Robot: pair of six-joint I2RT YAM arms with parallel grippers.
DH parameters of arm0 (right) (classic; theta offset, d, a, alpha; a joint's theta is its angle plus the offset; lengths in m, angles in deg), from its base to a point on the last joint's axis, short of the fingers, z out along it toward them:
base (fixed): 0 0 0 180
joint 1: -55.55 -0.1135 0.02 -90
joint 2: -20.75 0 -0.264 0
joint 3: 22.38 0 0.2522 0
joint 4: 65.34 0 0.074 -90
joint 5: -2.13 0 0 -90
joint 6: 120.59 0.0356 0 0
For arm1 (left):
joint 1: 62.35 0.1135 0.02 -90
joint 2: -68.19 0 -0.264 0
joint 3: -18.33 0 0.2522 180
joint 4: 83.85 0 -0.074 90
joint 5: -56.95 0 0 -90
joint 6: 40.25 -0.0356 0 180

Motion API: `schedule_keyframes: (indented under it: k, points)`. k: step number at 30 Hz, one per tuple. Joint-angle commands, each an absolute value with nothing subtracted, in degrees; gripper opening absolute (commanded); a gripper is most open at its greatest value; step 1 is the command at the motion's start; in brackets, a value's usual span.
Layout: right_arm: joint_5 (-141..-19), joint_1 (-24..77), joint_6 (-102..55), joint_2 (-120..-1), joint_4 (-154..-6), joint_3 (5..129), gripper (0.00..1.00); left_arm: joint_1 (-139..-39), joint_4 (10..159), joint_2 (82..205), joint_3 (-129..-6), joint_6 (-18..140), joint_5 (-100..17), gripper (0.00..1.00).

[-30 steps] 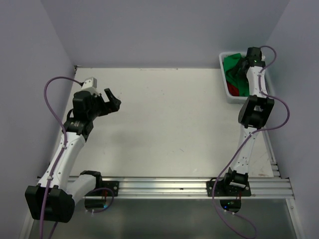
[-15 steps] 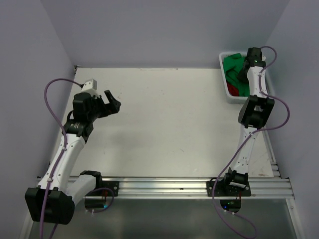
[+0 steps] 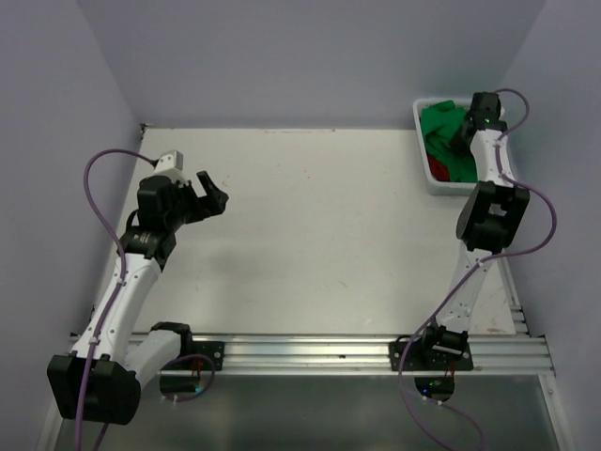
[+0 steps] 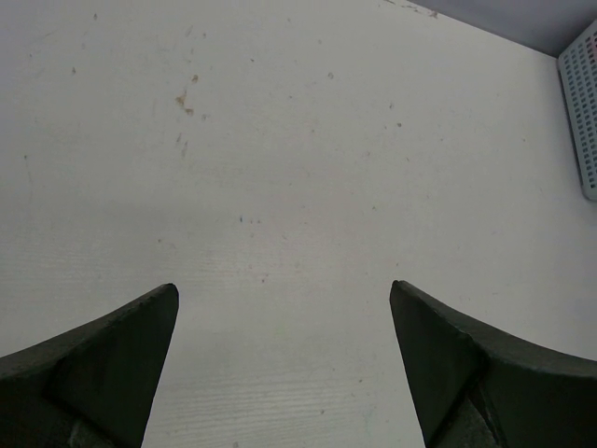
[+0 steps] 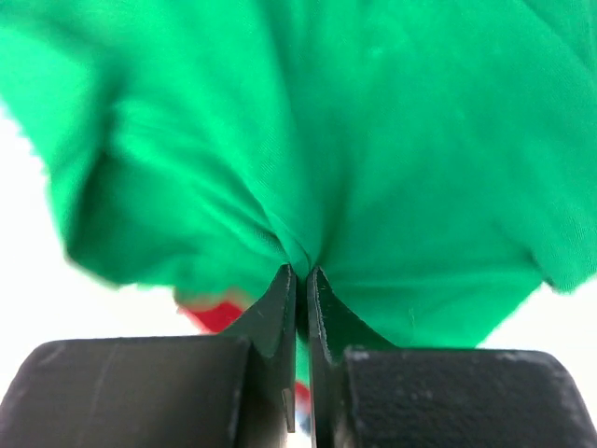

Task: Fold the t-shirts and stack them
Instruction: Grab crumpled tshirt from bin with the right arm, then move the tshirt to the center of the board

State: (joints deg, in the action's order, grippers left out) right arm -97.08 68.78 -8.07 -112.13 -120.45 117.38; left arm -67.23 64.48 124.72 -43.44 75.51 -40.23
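Note:
The bright green t-shirt (image 3: 441, 132) lies bunched in the white basket (image 3: 420, 111) at the table's far right corner. A bit of the red t-shirt (image 3: 435, 169) shows under it at the basket's near end. My right gripper (image 3: 460, 134) reaches into the basket and is shut on a pinched fold of the green t-shirt (image 5: 308, 140). In the right wrist view the cloth gathers into the right gripper (image 5: 300, 271), with a patch of the red t-shirt (image 5: 222, 315) below. My left gripper (image 3: 214, 188) hovers open over the left half of the table, nothing between its fingers (image 4: 121, 364).
The white table (image 3: 310, 225) spreads between the arms. The basket's mesh wall (image 4: 583, 112) shows at the right edge of the left wrist view. Lilac walls close the back and both sides. An aluminium rail (image 3: 310, 352) runs along the near edge.
My right gripper has shut on the green t-shirt in the basket, and the right arm's elbow has shifted slightly right. The left arm has barely moved.

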Motion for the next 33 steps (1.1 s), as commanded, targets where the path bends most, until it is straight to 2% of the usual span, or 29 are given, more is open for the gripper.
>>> schedule_keyframes:
  k: [1,3,8,12,13,17,20,25,33]
  points:
    - [-86.7,68.3,-7.3,-89.9,-103.8,105.1,0.0,-67.1,66.7,124.0,-43.0,74.9,-41.7,1.0]
    - [-81.8,67.8,-7.4,-84.0,-95.3,97.8,0.0,-67.1,67.4,124.2,-42.9,75.1,-42.4,1.0]
    - [-71.1,67.1,-5.0,-72.5,-87.0,92.6,0.0,-67.1,68.5,124.6,-42.6,75.5,-43.6,1.0]
    - [-53.3,66.6,1.2,-70.4,-80.9,91.7,0.0,-67.1,68.5,124.3,-42.8,75.5,-43.9,1.0]
    - [-45.6,66.3,4.4,-70.7,-79.4,92.1,0.0,-67.1,68.3,124.2,-43.1,75.5,-43.7,1.0]
    - [-35.3,60.1,5.8,-70.3,-77.6,93.2,0.0,-67.1,67.2,123.0,-44.0,75.1,-42.5,1.0]
    - [-30.0,53.3,-0.3,-69.1,-85.0,94.8,0.0,-67.1,66.0,122.1,-45.3,74.9,-41.4,1.0]
    - [-23.3,45.5,-2.7,-64.6,-86.4,91.3,0.0,-67.1,63.2,119.9,-48.7,74.8,-39.0,1.0]
    - [-17.4,41.9,-4.6,-57.4,-87.3,82.5,0.0,-67.1,59.7,117.2,-54.0,74.3,-36.1,1.0]
